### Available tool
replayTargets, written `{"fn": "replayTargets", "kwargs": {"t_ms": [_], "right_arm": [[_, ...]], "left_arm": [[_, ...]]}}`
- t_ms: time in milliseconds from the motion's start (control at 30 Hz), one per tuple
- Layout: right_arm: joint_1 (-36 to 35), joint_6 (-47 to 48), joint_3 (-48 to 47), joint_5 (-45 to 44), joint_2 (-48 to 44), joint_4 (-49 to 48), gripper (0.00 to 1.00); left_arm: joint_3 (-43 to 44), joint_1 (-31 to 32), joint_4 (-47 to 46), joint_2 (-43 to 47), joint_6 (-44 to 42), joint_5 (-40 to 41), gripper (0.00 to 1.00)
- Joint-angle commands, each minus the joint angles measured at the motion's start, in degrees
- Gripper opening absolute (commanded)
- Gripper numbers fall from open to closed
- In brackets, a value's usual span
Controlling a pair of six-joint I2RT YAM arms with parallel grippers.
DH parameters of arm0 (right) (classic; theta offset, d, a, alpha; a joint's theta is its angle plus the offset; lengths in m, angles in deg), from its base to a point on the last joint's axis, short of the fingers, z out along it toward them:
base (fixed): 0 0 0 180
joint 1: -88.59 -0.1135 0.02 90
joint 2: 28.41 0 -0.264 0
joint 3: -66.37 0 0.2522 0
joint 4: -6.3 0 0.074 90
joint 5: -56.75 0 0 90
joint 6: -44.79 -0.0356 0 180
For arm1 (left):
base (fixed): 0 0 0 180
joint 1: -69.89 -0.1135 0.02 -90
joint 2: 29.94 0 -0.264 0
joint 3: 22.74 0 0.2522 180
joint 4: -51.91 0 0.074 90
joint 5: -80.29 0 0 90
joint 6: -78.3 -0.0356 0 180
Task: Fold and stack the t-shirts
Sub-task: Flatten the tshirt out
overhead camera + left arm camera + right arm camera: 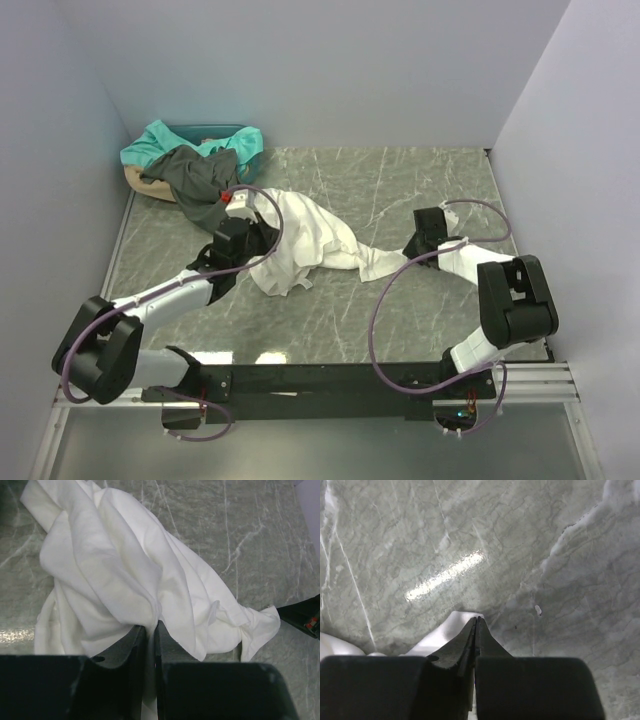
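The task is at its very beginning: no shirt is folded and no stack exists. The large white soft cloth t-shirt [305,235] lies crumpled on the grey-green marble-patterned table top [420,190], drawn out as a twisted band between the two claws. The left claw [151,628] is nearly closed and pinches a fold of this shirt, which passes down between its fingers; most of the cloth lies just in front of it. The right claw [476,621] is fully closed and seems to nip a thin corner of the same shirt at its tips. Well beyond the left claw, the crumpled dark grey t-shirt [195,180] and the crumpled teal t-shirt [160,140] hang over a shallow tan-rimmed basket [140,183]. I judge that spreading, folding and stacking all three remain to do.
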Motion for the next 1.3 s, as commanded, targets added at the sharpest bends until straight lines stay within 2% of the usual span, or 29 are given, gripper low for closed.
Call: {"fn": "replayTargets", "kwargs": {"t_ms": [0,200,333,533,733,867,900,1000,1033,1067,1133,1200,1233,1267], "right_arm": [[0.18,0.58,-1.73,-0.44,0.37,1.53,0.0],[0.18,1.45,-1.64,-0.35,-4.8,1.88,0.0],[0.53,3.03,-3.83,-3.43,-14.11,5.13,0.0],[1.5,5.49,-6.21,-6.07,-24.23,8.83,0.0],[1.94,6.73,-6.74,-2.03,-20.2,7.51,0.0],[1.94,6.64,-5.86,0.34,-15.72,5.23,0.0],[1.94,6.56,-5.34,0.7,-14.84,4.88,0.0],[1.94,6.82,-4.28,2.1,-14.39,3.56,0.0],[1.94,7.08,-4.1,2.02,-14.39,3.29,0.0],[1.94,7.08,-3.84,1.84,-14.3,2.94,0.0],[1.94,7.17,-3.49,2.19,-13.95,2.42,0.0],[1.94,7.26,-3.4,2.98,-13.25,1.8,0.0],[1.85,7.17,-3.31,3.33,-13.07,1.54,0.0],[1.94,7.26,-3.4,3.42,-12.81,1.36,0.0]], "left_arm": [[-0.64,-1.56,-0.23,1.9,-1.52,-0.26,0.07],[2.25,-3.85,1.61,2.53,-2.22,-0.35,0.06],[9.01,-3.85,6.62,2.26,-4.42,0.44,0.01],[14.38,-3.85,9.61,4.98,-7.23,-0.52,0.01],[18.78,-4.29,11.82,2.26,-9.95,0.8,0.01],[22.73,-7.62,11.99,-4.49,-10.14,-0.7,0.04],[23.61,-9.02,12.51,-7.73,-9.96,0.6,0.06],[24.85,-9.39,13.75,-11.71,-9.43,3.94,0.35],[23.37,-9.3,13.14,-11.98,-8.13,4.39,0.57],[22.22,-9.3,12.35,-11.81,-7.24,4.83,0.68],[17.41,-8.78,10.51,-10.93,-5.4,6.06,0.8],[14.14,-6.15,8.22,-9.44,-3.55,8.34,0.81],[11.08,-4.57,7.6,-9.0,-2.5,11.92,0.81],[9.74,-1.16,6.55,-8.47,-2.32,13.43,0.81]]}}
